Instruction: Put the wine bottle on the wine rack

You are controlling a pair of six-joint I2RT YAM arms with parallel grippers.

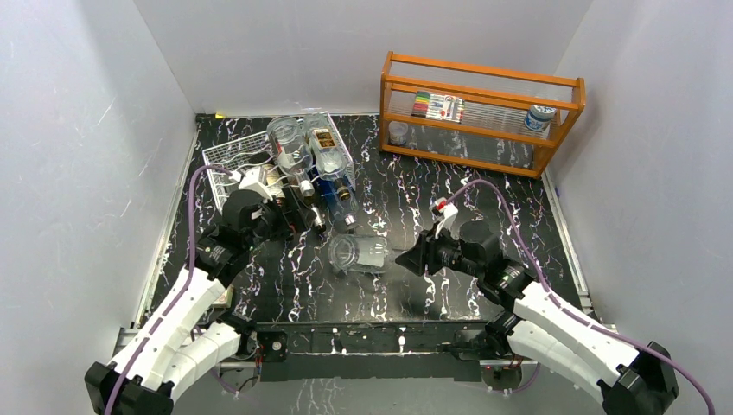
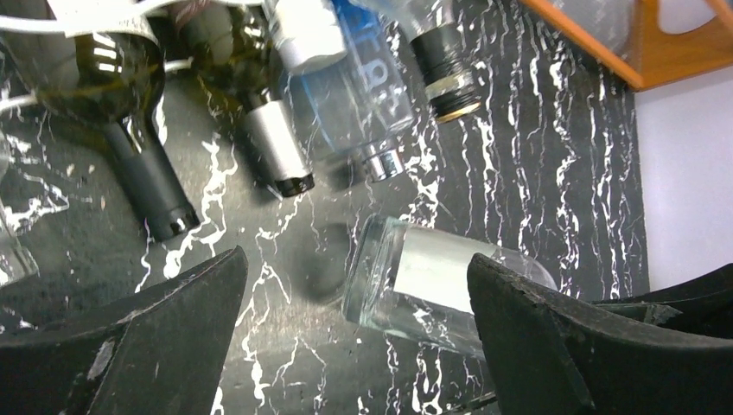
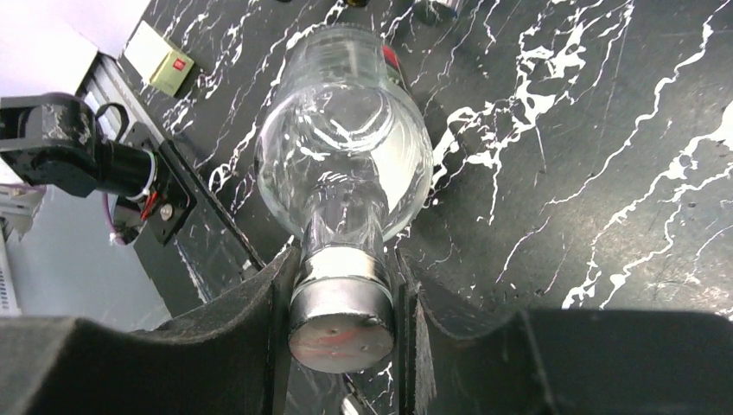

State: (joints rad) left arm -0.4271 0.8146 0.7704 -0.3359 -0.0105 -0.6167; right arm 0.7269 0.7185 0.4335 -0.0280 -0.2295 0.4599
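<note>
A clear glass wine bottle point(image 1: 358, 254) is held up by its neck over mid-table, base to the left, neck to the right. My right gripper point(image 1: 406, 259) is shut on its silver-capped neck point(image 3: 341, 298); the clear body point(image 3: 344, 164) stretches away from the fingers. In the left wrist view its base point(image 2: 406, 285) lies between my open left fingers. My left gripper point(image 1: 298, 216) is open and empty, just left of the bottle and in front of the white wire wine rack point(image 1: 226, 157), which holds several bottles point(image 1: 290, 149) with necks point(image 2: 151, 186) pointing forward.
An orange wooden shelf point(image 1: 484, 112) with markers and small jars stands at the back right. Grey walls close in the left, back and right sides. The marbled black tabletop point(image 1: 484, 199) lies between shelf and right arm.
</note>
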